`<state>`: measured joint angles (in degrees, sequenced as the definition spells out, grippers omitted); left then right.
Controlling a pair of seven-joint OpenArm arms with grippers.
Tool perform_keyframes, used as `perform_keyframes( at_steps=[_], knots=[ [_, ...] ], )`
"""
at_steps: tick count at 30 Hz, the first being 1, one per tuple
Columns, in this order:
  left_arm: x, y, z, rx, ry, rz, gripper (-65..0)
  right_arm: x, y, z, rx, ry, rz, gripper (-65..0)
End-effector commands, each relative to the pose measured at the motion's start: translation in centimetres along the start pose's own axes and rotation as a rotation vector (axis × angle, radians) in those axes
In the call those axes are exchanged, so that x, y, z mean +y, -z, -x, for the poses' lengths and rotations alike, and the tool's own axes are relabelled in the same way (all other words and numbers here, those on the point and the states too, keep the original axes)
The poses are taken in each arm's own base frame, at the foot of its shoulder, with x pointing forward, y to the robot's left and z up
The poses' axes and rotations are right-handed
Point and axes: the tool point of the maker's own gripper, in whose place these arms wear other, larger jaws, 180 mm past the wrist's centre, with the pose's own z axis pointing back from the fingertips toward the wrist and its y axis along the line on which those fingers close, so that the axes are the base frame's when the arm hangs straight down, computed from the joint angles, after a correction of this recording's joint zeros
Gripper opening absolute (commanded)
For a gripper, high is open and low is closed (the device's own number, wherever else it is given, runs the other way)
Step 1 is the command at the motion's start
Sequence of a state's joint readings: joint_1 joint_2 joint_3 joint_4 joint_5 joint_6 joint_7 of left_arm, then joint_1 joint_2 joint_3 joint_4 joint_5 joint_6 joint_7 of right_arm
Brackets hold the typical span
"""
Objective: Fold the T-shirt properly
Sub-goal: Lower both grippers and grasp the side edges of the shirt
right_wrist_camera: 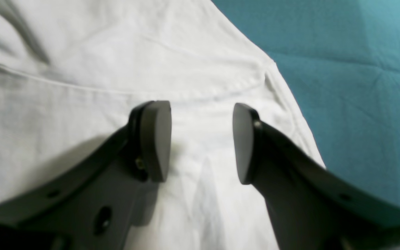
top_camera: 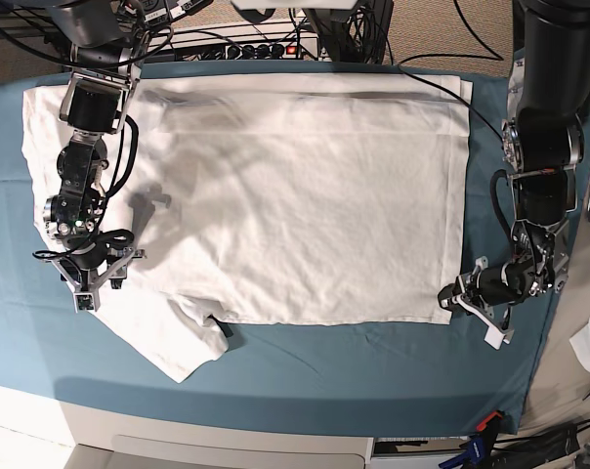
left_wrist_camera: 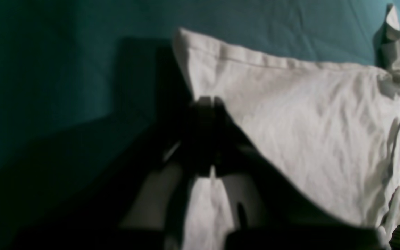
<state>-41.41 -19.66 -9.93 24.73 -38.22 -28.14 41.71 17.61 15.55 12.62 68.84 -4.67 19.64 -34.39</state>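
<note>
Teal-covered worktop [top_camera: 305, 371] spanning the base view. Spread flat across it, centre to 12 o'clock, white T-shirt [top_camera: 295, 205], thin, lightly wrinkled, one sleeve flopped toward 7 o'clock, hem stitching visible. At 9 o'clock, right gripper [right_wrist_camera: 201, 139] low over the sleeve area, jaws wide, nothing between. At 4 o'clock, left gripper [top_camera: 458, 298], jaws pinched tight on the T-shirt's bottom corner.

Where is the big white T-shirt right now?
In the base view the large white cotton T-shirt lies spread across the teal table cover, between the left gripper at its corner and the right gripper.
</note>
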Motion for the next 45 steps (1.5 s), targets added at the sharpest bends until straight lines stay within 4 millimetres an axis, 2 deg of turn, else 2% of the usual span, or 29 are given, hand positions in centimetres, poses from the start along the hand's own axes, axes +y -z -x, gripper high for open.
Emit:
perform_keyframes(
  at_steps=[1,5,11,13,16,18,20,27,29,35,38,45],
  knots=[
    [-0.5,-0.7,-2.2,-0.043,0.022,0.010,-65.0,-1.4,-0.3,-2.2,-0.052,0.003,0.031,-36.3],
    [-0.5,-0.7,-2.2,-0.042,0.022,0.010,-65.0,-4.0,-0.6,-1.9,-0.038,0.051,0.138,-36.3],
    [-0.5,-0.7,-2.2,-0.043,0.021,0.011,-65.0,-10.3,-2.2,-1.6,-0.041,0.196,0.246,-36.3],
    [-0.6,-0.7,-2.3,-0.045,0.019,0.013,-65.0,-11.9,-2.4,-0.8,-0.047,0.293,0.224,-36.3],
    [-0.8,-0.7,-2.3,-0.046,0.006,0.026,-65.0,-13.6,-1.6,1.4,-0.035,0.454,0.176,-36.3],
    [-1.0,-0.7,-2.4,-0.049,0.007,0.038,-65.0,-13.8,-0.8,2.3,-0.039,0.557,0.113,-36.3],
    [-1.3,-0.7,-2.3,-0.048,0.021,0.055,-65.0,-13.6,-0.2,2.4,-0.050,0.623,0.052,-36.3],
    [-1.3,-0.7,-2.3,-0.048,0.020,0.055,-65.0,-13.5,0.8,-0.4,-0.103,0.677,-0.007,-36.3],
    [-1.3,-0.7,-2.3,-0.048,0.020,0.054,-65.0,-13.5,0.9,-0.6,-0.104,0.683,-0.008,-36.3],
    [-1.3,-0.7,-2.3,-0.049,0.020,0.054,-65.0,-14.0,1.6,1.7,-0.050,0.642,0.074,-36.3],
    [-1.3,-0.7,-2.3,-0.048,0.020,0.055,-65.0,-13.9,1.8,2.2,-0.046,0.649,0.080,-36.3],
    [-1.6,-0.7,-2.3,-0.049,0.034,0.068,-65.0,-11.9,2.3,3.0,-0.025,0.684,0.032,-36.3]
  ],
)
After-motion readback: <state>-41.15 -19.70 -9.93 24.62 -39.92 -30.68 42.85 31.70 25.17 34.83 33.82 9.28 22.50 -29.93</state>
